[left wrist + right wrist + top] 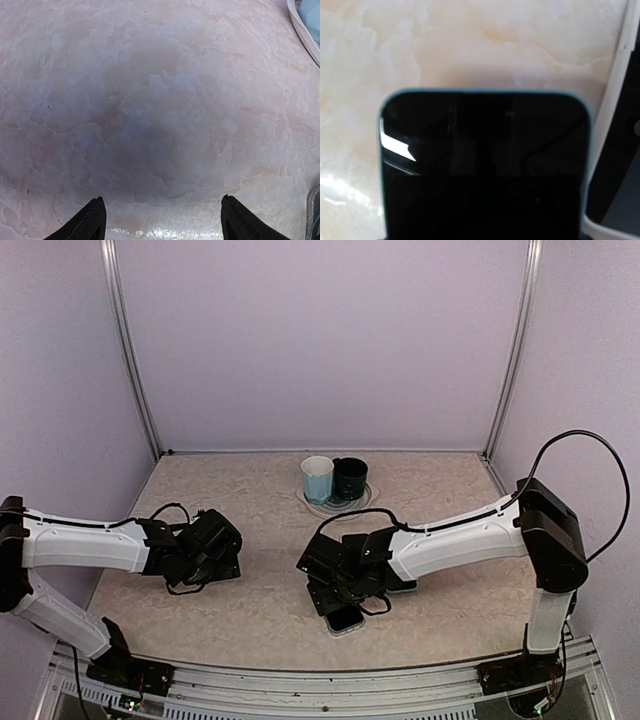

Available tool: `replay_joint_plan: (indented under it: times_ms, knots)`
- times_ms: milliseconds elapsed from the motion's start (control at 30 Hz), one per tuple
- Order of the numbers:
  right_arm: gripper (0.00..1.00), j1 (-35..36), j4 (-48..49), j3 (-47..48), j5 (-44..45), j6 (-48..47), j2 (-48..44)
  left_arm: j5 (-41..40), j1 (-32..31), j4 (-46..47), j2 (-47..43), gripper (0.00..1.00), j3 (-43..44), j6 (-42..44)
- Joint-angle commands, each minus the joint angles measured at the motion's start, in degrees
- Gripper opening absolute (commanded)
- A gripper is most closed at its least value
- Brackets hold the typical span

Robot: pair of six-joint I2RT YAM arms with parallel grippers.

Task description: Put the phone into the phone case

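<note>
The phone [346, 618] lies flat on the table near the front edge, its black screen up and a thin teal rim around it. It fills the lower half of the right wrist view [485, 165]. My right gripper [335, 590] is low over its far end. Its fingers are lost against the dark glass and most likely grip the phone. A white-rimmed dark shell [615, 145] lies just right of the phone and looks like the phone case. My left gripper [160, 220] stands open over bare table, far to the left [205, 550].
A light blue cup [317, 480] and a black cup [350, 478] stand on a white plate [335, 506] at the back middle. A dark flat thing [405, 587] shows under my right forearm. Purple walls close in the table.
</note>
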Motion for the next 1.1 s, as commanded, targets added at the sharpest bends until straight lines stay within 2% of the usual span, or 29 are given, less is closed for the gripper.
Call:
replay_joint_plan:
  times_ms: [0, 133, 267, 333, 433, 600, 867, 1067]
  knots:
    - [0.54, 0.2, 0.2, -0.6, 1.1, 0.1, 1.2, 0.1, 0.3, 0.9, 0.3, 0.78, 0.6, 0.3]
    - [0.55, 0.3, 0.2, -1.4, 0.0, 0.6, 0.9, 0.2, 0.3, 1.0, 0.3, 0.78, 0.6, 0.3]
    - [0.62, 0.7, -0.1, -0.9, -1.7, 0.7, 1.3, 0.3, 0.3, 1.1, 0.6, 0.78, 0.7, 0.3]
    - [0.74, 0.8, -1.8, 0.1, -1.8, 1.1, 1.9, 0.2, 0.3, 1.0, 0.6, 0.78, 0.7, 0.4]
    - [0.98, 0.8, -5.1, 2.3, -0.4, 1.2, 2.1, 0.1, 0.3, 1.1, 0.6, 0.78, 0.7, 0.5]
    - [0.99, 0.5, -7.2, 4.3, -1.3, 0.5, 1.4, 0.3, 0.3, 1.1, 0.8, 0.78, 0.8, 0.5]
    - [0.99, 0.3, -5.9, 2.2, -12.4, 0.4, 1.8, 0.5, 0.3, 1.1, 0.9, 0.78, 0.7, 0.6]
    - [0.99, 0.1, -9.8, 2.9, -10.1, 0.6, 3.8, 0.7, 0.2, 1.1, 1.1, 0.78, 0.8, 0.4]
